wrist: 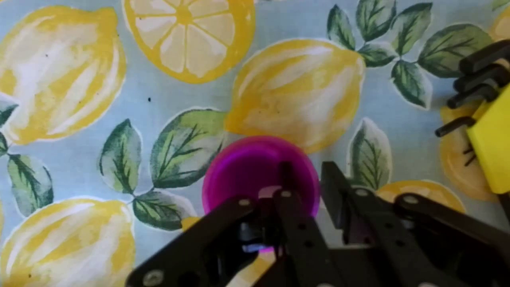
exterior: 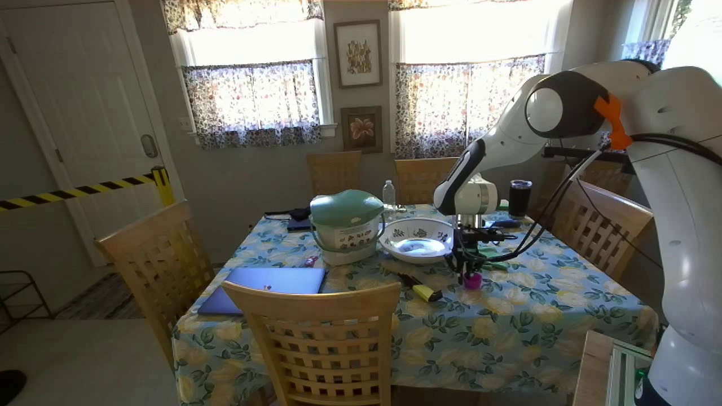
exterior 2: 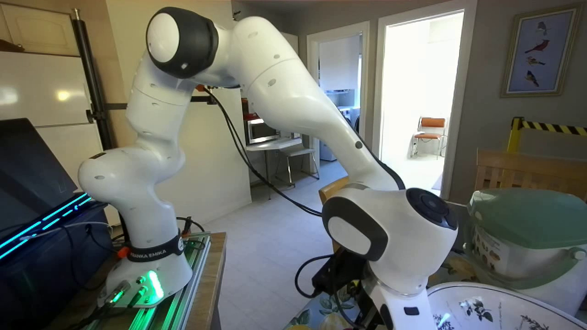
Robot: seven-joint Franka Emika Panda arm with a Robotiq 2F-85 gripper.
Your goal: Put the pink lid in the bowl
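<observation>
The pink lid [exterior: 474,281] lies on the floral tablecloth near the table's front, its hollow side up in the wrist view [wrist: 243,171]. My gripper [exterior: 463,275] is low over it. In the wrist view the gripper [wrist: 307,171] is partly open, with one finger over or inside the lid and the other just outside its right edge. The lid's right wall lies between the fingers, with a gap to the inner finger. The white bowl [exterior: 417,258] stands behind the gripper, and part of it shows in an exterior view [exterior 2: 495,307]. The lid is hidden there.
A green-lidded pot [exterior: 347,237] stands beside the bowl. A yellow-and-black tool [exterior: 427,292] lies left of the lid and shows in the wrist view [wrist: 494,139]. A laptop [exterior: 276,279], a bottle [exterior: 388,194], a dark tumbler [exterior: 519,198] and chairs [exterior: 333,332] are around.
</observation>
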